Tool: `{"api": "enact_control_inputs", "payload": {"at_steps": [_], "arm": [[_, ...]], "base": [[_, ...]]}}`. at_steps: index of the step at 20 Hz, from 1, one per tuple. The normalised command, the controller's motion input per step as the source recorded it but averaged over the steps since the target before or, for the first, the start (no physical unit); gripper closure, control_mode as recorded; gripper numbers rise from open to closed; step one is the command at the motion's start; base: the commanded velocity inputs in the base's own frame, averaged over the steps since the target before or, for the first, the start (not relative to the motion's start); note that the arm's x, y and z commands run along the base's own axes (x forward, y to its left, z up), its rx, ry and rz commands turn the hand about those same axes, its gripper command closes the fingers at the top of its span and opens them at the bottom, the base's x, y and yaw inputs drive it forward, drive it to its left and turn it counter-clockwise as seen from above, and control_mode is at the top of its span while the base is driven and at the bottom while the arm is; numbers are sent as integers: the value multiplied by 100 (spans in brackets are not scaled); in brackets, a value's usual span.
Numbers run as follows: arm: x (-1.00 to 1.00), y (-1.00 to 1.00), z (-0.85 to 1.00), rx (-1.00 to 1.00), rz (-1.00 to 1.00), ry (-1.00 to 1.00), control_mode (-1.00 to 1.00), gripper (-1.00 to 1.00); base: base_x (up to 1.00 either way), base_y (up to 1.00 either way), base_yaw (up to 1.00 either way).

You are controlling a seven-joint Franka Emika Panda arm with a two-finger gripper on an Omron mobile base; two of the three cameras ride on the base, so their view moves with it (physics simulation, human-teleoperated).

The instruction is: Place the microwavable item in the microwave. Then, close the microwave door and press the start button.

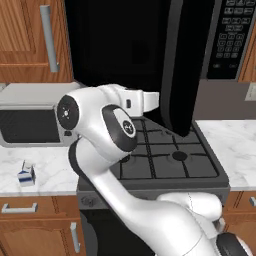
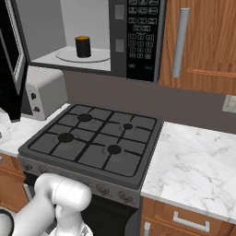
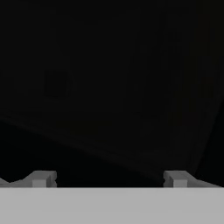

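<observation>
The microwave (image 2: 92, 18) hangs above the stove with its pale interior showing. Inside, the microwavable item (image 2: 83, 46), a small black cup with an orange rim, stands upright on the round turntable. The microwave door (image 1: 182, 65) is swung wide open toward the room, and it shows again as the microwave door (image 2: 10, 64) at the left edge of the right base view. My gripper (image 3: 109, 179) is open with nothing between its fingertips (image 3: 41, 178), close to the door's dark outer face. The hand (image 1: 147, 100) reaches right, up against the door.
The keypad strip (image 2: 140, 37) runs down the microwave's right side. A gas stove (image 2: 97, 138) lies below. A silver-grey countertop oven (image 1: 30, 120) and a small white-and-blue milk carton (image 1: 26, 174) sit on the left marble counter. Wooden cabinets (image 2: 203, 41) flank the microwave.
</observation>
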Motion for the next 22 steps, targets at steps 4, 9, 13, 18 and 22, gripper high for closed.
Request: {"api": "enact_control_inputs", "payload": {"at_steps": [4, 9, 13, 18, 22], "arm": [[7, -27, 2, 6, 12, -17, -100, -100], [10, -34, 0, 8, 13, -17, -100, -100], [22, -22, 4, 8, 15, -11, -100, -100], [21, -16, 5, 8, 16, -6, -100, -100], [24, -15, 0, 7, 17, -3, -100, -100]], "base": [[0, 0, 0], [0, 0, 0], [0, 0, 0], [0, 0, 0], [0, 0, 0]]}}
